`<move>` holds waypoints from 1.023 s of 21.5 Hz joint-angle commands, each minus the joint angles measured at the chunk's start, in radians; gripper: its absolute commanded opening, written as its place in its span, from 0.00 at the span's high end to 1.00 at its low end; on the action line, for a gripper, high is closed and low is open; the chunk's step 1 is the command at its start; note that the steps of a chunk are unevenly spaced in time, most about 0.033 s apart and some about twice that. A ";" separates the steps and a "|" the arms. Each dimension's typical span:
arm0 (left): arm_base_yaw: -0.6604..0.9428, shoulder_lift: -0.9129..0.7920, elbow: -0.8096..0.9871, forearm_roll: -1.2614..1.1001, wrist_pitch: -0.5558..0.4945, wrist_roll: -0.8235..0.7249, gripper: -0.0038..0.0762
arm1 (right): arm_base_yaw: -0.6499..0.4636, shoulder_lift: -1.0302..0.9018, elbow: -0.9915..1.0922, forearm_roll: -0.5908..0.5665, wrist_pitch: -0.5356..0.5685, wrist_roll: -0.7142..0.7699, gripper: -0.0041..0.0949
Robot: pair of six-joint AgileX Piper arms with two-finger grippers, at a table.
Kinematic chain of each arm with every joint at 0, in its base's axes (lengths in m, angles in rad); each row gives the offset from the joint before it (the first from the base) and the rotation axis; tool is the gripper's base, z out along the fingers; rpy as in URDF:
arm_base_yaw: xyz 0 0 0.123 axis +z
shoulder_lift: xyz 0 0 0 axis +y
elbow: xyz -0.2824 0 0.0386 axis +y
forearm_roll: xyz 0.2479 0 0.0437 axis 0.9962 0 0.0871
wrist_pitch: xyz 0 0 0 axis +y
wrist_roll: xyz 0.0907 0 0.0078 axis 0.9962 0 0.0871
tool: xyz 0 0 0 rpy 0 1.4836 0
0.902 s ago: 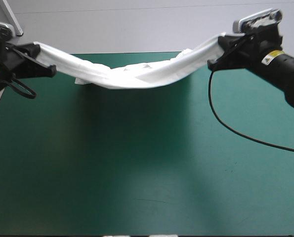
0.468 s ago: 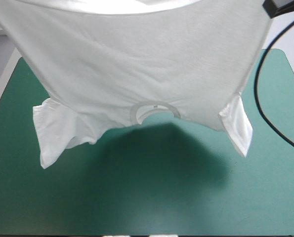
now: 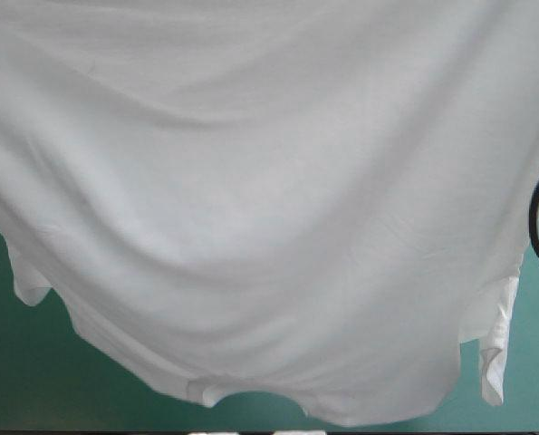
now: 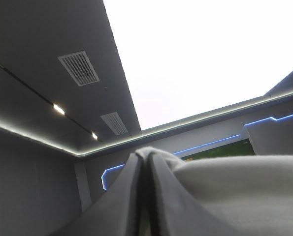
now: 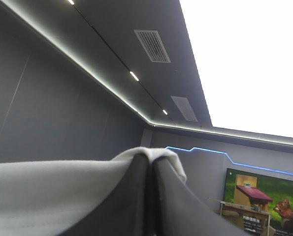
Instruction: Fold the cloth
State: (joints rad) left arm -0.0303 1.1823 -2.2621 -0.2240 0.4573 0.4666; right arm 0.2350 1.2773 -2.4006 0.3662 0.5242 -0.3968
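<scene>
Teal-green table (image 3: 2, 381) cover is left visible only along the near edge, the T-shirt (image 3: 251, 199), earlier strung low between the arms, being now hung open in the air before the high camera; readiness for laying flat is judged. The left claw (image 4: 145, 164) and the right claw (image 5: 150, 167) are each clenched on a pinch of its fabric. The far table is hidden behind it, and both arms are out of that camera's view, bar a cable at the right.

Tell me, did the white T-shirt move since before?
Yes. The white short-sleeved T-shirt swung toward the near edge of the teal-green table cover, now hiding nearly all of it.
</scene>
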 commanded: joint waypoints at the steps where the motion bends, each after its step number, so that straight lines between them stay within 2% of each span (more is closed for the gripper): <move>1: -0.004 0.087 -0.001 -0.005 -0.079 -0.003 0.93 | 0.002 0.068 -0.010 0.004 -0.127 -0.006 0.98; 4: -0.004 0.183 -0.001 -0.009 -0.099 -0.005 0.93 | 0.002 0.171 -0.010 0.004 -0.216 -0.011 0.98; 6: -0.004 0.254 -0.001 -0.063 -0.167 -0.007 0.93 | 0.002 0.260 -0.010 -0.002 -0.303 -0.015 0.98; 7: -0.004 0.304 -0.001 -0.109 -0.254 -0.005 0.93 | 0.002 0.328 -0.010 -0.002 -0.387 -0.040 0.98; 8: -0.004 0.324 -0.001 -0.111 -0.293 -0.005 0.93 | 0.002 0.359 -0.012 -0.002 -0.424 -0.053 0.98; 9: -0.004 0.360 -0.003 -0.101 -0.345 -0.005 0.93 | 0.002 0.411 -0.023 -0.002 -0.510 -0.059 0.98; 11: -0.004 0.393 -0.003 -0.086 -0.375 0.021 0.93 | 0.002 0.452 -0.052 -0.002 -0.543 -0.059 0.98; 15: -0.004 0.417 -0.003 -0.093 -0.395 0.081 0.93 | -0.001 0.467 -0.072 -0.002 -0.531 -0.059 0.98; 17: -0.004 0.417 -0.003 -0.093 -0.373 0.113 0.93 | -0.001 0.462 -0.072 -0.002 -0.493 -0.088 0.98; 20: -0.004 0.419 -0.003 -0.098 -0.241 0.113 0.93 | -0.017 0.457 -0.072 -0.034 -0.242 -0.083 0.98; 22: -0.004 0.424 -0.001 -0.102 -0.140 0.113 0.93 | -0.038 0.465 -0.069 -0.071 -0.049 -0.025 0.98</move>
State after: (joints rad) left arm -0.0320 1.6408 -2.2412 -0.3073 0.2670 0.5790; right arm 0.2239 1.7837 -2.4457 0.3439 0.3088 -0.4683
